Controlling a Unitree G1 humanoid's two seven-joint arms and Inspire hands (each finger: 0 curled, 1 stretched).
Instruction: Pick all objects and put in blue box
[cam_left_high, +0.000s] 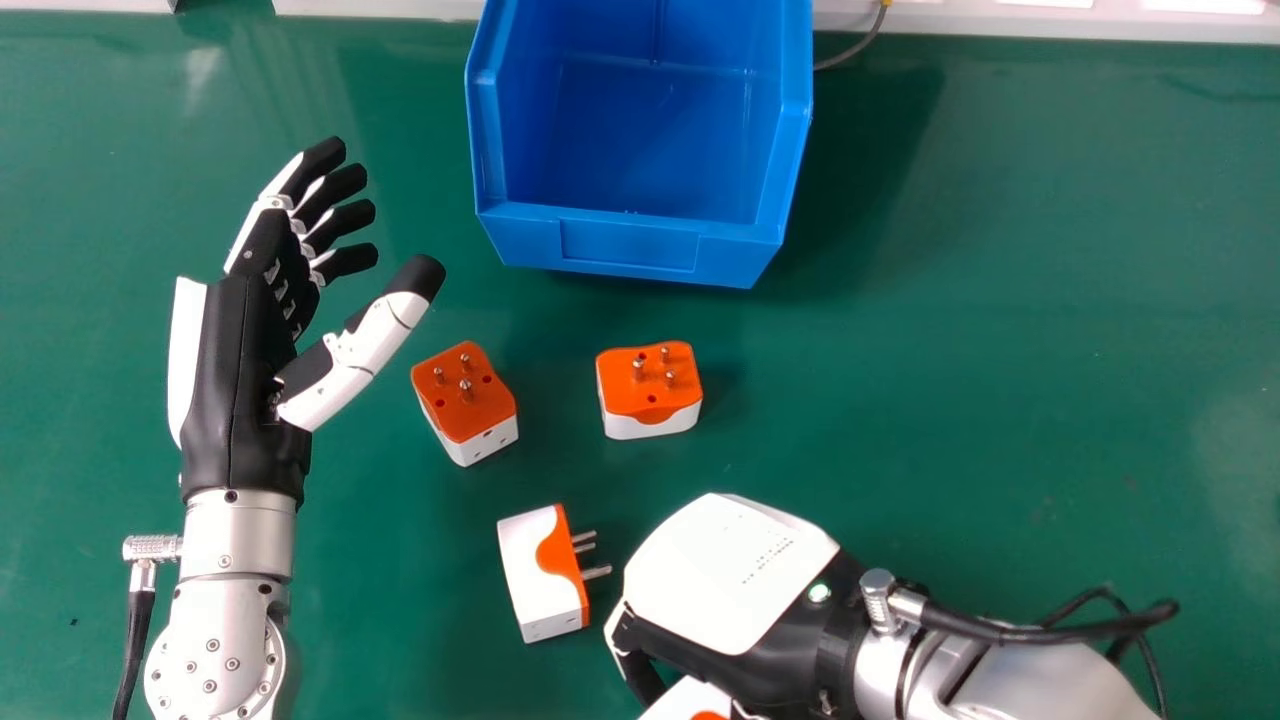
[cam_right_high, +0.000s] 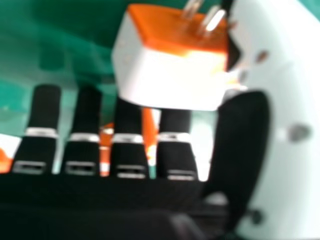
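Hovering low near the robot's own edge of the green table (cam_left_high: 1050, 350), the right hand (cam_left_high: 725, 580) came in from the right, its white back turned up. From where I stood, I couldn't tell whether it was grasping anything or had let go. An orange-and-white plug adapter (cam_right_high: 170, 80) sat close in on its palm side, partly hidden beneath it in the head view, its metal prongs showing in the right hand view.

Just to the left of that hand, apart from it, a second plug adapter (cam_left_high: 535, 580) lay on its side, prongs pointing toward the hand. Farther out, beyond the right hand, a third adapter (cam_left_high: 650, 390) rested on the table with its prongs up. A fourth adapter (cam_left_high: 465, 400), also prongs up, sat just to the right of the left hand (cam_left_high: 240, 340), near its thumb but not touching. That left hand was released, its fingers loosely extended away from the robot and its thumb spread toward the right.

The blue box (cam_left_high: 630, 245) stood beyond the right hand and off to the right of the left one, well past the adapters, its lower front wall facing the robot.
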